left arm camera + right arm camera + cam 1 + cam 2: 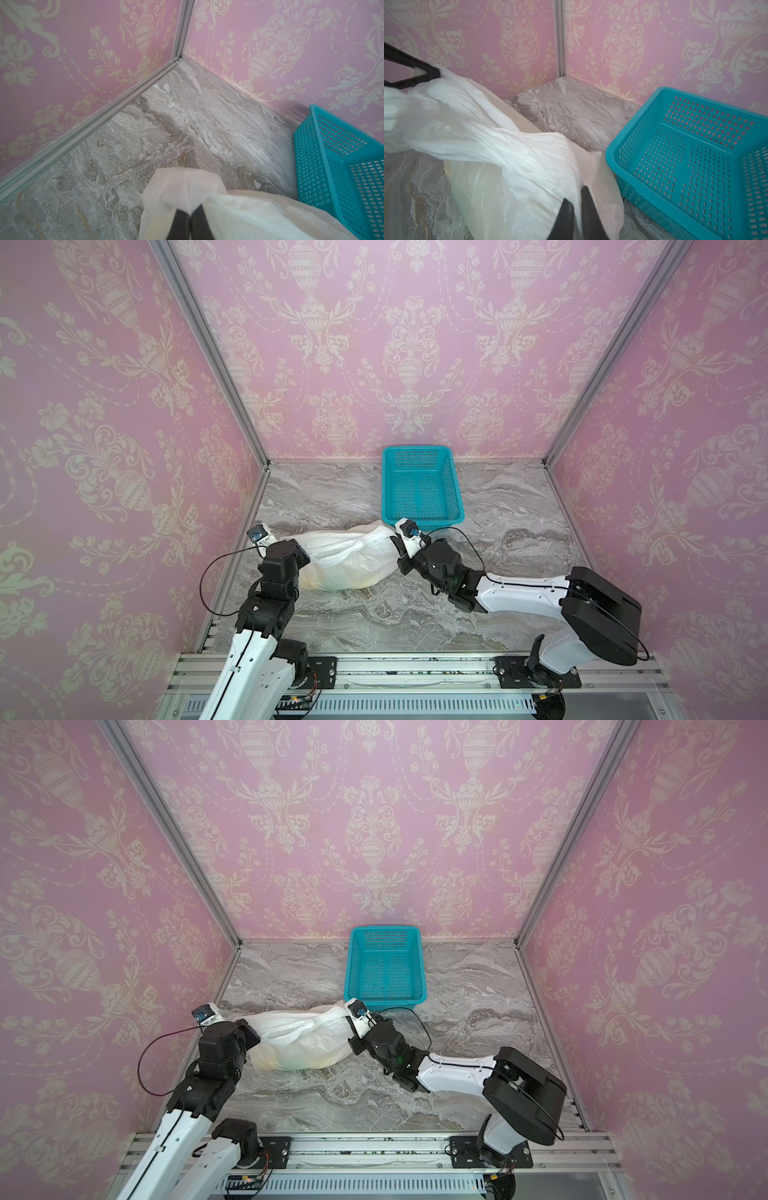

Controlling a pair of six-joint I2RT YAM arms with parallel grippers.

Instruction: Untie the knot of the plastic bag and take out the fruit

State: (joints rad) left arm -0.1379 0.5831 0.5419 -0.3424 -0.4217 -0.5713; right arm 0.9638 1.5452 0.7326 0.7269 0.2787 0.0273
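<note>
The white plastic bag lies on its side on the marble floor, pulled out lengthwise between my two grippers. My left gripper is shut on a flap of thin plastic at the bag's left end. At the right end, next to the basket, my right gripper pinches a sheet of the bag between its narrow jaws. A twisted band of handle plastic runs across the top from one gripper to the other. I cannot pick out the knot among the bunched folds. The fruit shows only as faint yellow and green tints through the bag.
An empty teal perforated basket stands against the back wall, its near corner just behind my right gripper. The pink wall and its metal rail run close by my left gripper. Bare marble floor lies in front of the bag.
</note>
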